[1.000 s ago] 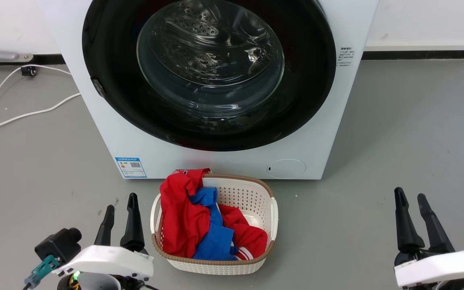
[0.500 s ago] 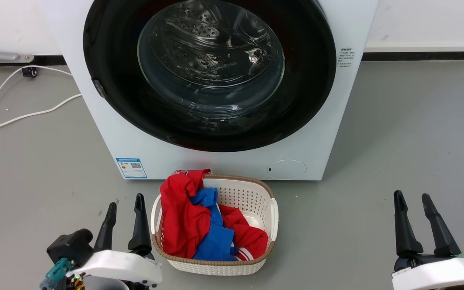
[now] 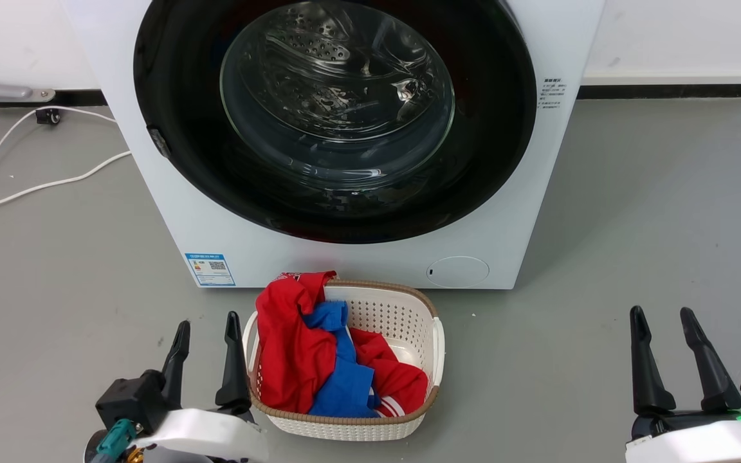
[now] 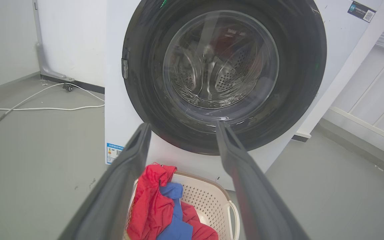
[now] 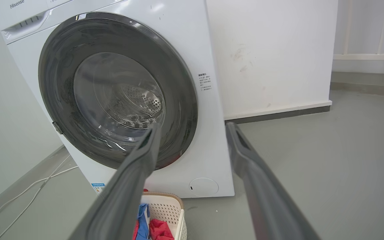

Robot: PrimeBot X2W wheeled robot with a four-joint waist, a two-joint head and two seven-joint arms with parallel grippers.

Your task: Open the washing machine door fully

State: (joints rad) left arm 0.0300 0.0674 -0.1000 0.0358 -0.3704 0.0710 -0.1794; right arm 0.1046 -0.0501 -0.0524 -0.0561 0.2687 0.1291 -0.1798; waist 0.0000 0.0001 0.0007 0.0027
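At the lower left of the head view, the left hand (image 3: 208,321) is being held released, its two long dark fingers spread with nothing between them, just beside the rim of the cream perforated plastic laundry basket (image 3: 438,344). At the lower right, the right hand (image 3: 661,312) is likewise being held released and empty over the grey floor (image 3: 634,212), well apart from the basket. Loose red and blue garments (image 3: 293,360) are being carried in the basket, which is standing just in front of the white front-loading washing machine (image 3: 345,260).

Beyond it, the washing machine door (image 3: 493,148), large, round and glossy black with a bulging clear glass bowl (image 3: 357,161) at its centre, is being seen lying flush against the machine's front, apparently shut. A perforated steel drum (image 3: 309,38) is being glimpsed through the glass, and a small dark catch (image 3: 157,140) is being shown on the door's edge at the left of the head view.

No part of the task is being judged as done: the door is being touched by neither hand, and both are being held low and well short of it. The reach to the door's edge, the release of the latch and the whole outward swing are being judged as left to do.

Farthest back, a white cable (image 3: 42,183) is being seen trailing over the floor by the white wall (image 3: 666,32).
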